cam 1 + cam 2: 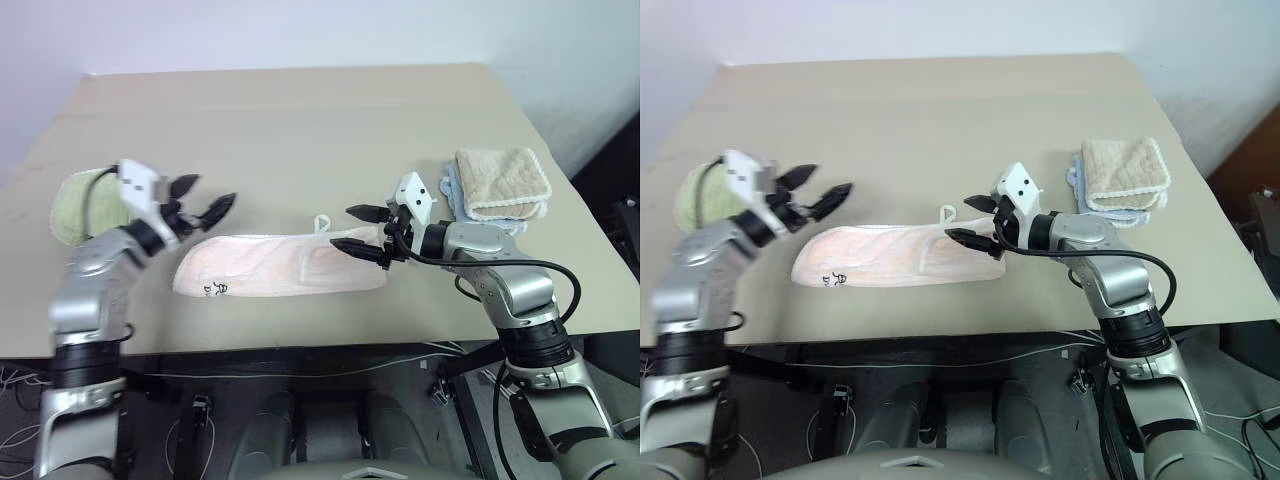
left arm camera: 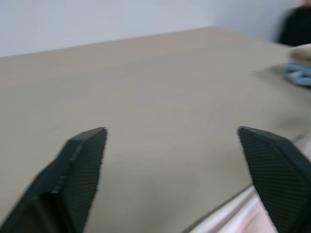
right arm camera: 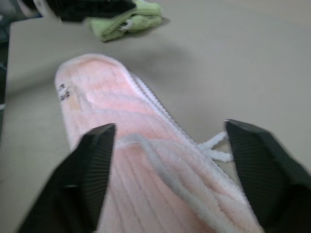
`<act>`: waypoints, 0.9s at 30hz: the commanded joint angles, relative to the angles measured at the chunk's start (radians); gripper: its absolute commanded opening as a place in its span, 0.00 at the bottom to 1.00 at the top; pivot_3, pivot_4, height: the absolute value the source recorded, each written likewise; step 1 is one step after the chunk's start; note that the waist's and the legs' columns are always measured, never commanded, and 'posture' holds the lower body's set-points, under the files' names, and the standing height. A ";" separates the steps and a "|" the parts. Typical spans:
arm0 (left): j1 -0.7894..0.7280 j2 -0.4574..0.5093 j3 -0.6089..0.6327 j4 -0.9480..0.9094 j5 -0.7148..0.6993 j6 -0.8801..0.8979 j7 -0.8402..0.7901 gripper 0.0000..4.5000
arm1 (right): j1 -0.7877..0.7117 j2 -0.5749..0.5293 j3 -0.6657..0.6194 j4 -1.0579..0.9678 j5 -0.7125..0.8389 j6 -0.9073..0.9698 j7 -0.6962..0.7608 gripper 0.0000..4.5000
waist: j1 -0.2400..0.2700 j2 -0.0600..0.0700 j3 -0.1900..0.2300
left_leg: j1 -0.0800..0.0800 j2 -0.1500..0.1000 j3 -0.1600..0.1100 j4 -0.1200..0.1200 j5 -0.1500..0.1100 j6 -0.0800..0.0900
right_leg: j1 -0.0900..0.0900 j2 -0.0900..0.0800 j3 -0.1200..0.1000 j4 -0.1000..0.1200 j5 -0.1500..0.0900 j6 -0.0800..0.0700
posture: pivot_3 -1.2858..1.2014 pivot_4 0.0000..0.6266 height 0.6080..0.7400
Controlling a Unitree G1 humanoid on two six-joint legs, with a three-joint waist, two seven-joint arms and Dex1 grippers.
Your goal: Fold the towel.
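- Both end effectors, left (image 1: 205,198) and right (image 1: 358,231), are hanging released, gripping nothing.
- Towel (image 1: 275,265) is lying on the table (image 1: 300,130), folded into a long strip between them.
- Soft, light terry is likely sagging when lifted; pinching both ends looks best.

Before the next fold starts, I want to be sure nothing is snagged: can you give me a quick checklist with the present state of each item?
1. Left gripper open and holding nothing: ok.
2. Right gripper open, nothing pinched: ok; it sits over one end of the towel.
3. Towel lies on the table as a long narrow folded strip: ok.
4. Fold edges line up neatly: cannot tell.
5. White loop tab free, sticking out beside the strip: ok.
6. Green towel and beige towel lie apart from the pink one: ok.
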 commanded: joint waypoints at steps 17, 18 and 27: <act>0.583 -0.014 0.546 -0.383 -0.782 0.697 0.451 1.00 | -0.038 0.055 0.128 0.030 -0.028 -0.102 0.115 1.00 | 0.004 -0.001 0.000 | -0.001 0.001 -0.002 0.000 -0.002 -0.003 | -0.001 -0.003 -0.001 -0.007 -0.002 -0.005 | 0.52 0.24 1.00; 0.593 -0.026 0.511 -0.391 -0.751 0.685 0.469 1.00 | -0.040 0.053 0.133 0.036 -0.035 -0.110 0.119 1.00 | 0.005 -0.001 0.000 | -0.001 0.001 -0.002 0.000 -0.002 -0.003 | -0.001 -0.003 -0.001 -0.007 -0.002 -0.005 | 0.52 0.24 1.00; 0.438 -0.106 0.370 -0.280 -0.792 0.604 0.605 1.00 | -0.036 0.040 0.142 0.041 -0.078 -0.131 0.115 1.00 | 0.005 -0.002 0.000 | -0.001 0.001 -0.002 -0.002 -0.002 -0.003 | 0.000 -0.002 -0.002 -0.011 -0.001 -0.007 | 0.52 0.24 1.00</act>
